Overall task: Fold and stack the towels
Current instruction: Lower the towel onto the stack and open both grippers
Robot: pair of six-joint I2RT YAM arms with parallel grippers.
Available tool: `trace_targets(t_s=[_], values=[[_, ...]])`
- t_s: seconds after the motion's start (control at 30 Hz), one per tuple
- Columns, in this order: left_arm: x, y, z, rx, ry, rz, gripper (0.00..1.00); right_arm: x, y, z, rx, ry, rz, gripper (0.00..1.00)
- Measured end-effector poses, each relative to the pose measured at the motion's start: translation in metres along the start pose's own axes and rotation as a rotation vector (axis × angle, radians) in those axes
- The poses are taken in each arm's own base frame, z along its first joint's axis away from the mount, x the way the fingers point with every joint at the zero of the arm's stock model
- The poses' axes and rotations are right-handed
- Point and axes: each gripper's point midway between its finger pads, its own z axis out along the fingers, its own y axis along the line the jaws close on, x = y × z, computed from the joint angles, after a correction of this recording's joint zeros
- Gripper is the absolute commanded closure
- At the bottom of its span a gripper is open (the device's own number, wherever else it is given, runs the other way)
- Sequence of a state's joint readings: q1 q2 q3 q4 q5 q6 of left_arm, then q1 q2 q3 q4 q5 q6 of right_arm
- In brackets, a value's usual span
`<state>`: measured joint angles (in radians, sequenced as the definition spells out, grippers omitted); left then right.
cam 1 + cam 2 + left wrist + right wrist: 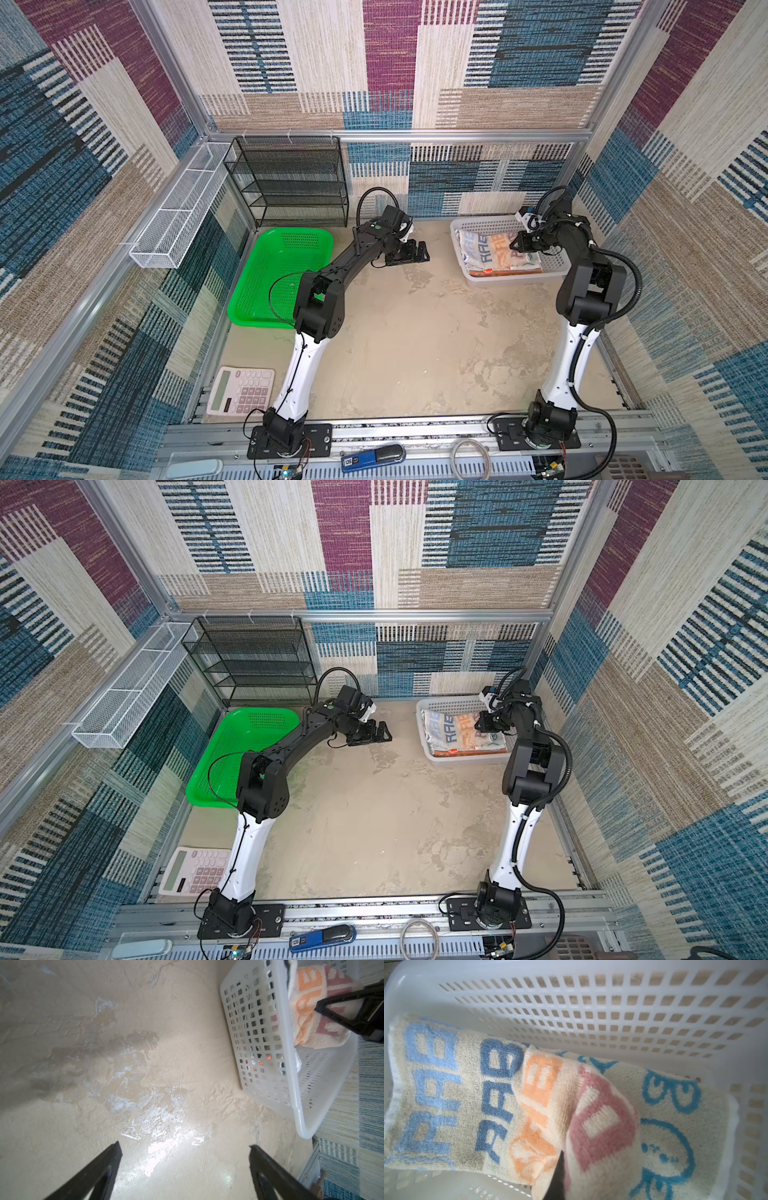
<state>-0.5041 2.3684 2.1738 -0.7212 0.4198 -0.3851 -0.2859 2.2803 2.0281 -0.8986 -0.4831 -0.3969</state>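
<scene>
White plastic basket (513, 279) walls hem in your right tool (516, 246), pinched tight on the orange-lettered towel (546, 1093). The towels (486, 253) lie piled inside that basket. Left of the basket, your left tool (185, 1145) hovers spread wide, holding nothing, over open desk (415, 332). Well left of the basket sits the green tray (266, 266).

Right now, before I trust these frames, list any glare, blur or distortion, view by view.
Left wrist view: a bright glare patch on the tabletop by the left gripper. Right wrist view: the orange-lettered towel blurs near the lens; the white basket wall looks washed out. Both top views: even light, wide-angle bending at edges.
</scene>
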Motion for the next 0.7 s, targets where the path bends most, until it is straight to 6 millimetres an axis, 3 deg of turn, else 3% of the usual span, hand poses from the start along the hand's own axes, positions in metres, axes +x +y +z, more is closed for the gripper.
trace_targets(t_s=[0.17, 0.23, 0.37, 0.53, 0.57, 0.7], values=[[0.002, 0.003, 0.001, -0.008, 0.003, -0.001, 0.01, 0.008, -0.024, 0.003, 0.055, 0.026, 0.028, 1.0], [0.001, 0.004, 0.001, -0.014, 0.001, -0.001, 0.01, 0.011, -0.032, 0.007, 0.078, 0.037, 0.04, 0.94], [0.001, 0.005, 0.001, -0.022, -0.002, -0.001, 0.01, 0.012, -0.04, 0.011, 0.107, 0.049, 0.062, 0.62], [0.001, 0.006, 0.0, -0.024, -0.001, -0.002, 0.01, 0.007, -0.042, 0.006, 0.124, 0.036, 0.067, 0.04], [0.001, 0.006, -0.001, -0.026, -0.002, 0.001, 0.01, 0.004, -0.041, 0.003, 0.125, 0.028, 0.069, 0.01], [-0.002, 0.002, -0.022, -0.049, -0.034, 0.036, 0.01, -0.016, -0.029, -0.025, 0.131, -0.051, 0.066, 0.01]])
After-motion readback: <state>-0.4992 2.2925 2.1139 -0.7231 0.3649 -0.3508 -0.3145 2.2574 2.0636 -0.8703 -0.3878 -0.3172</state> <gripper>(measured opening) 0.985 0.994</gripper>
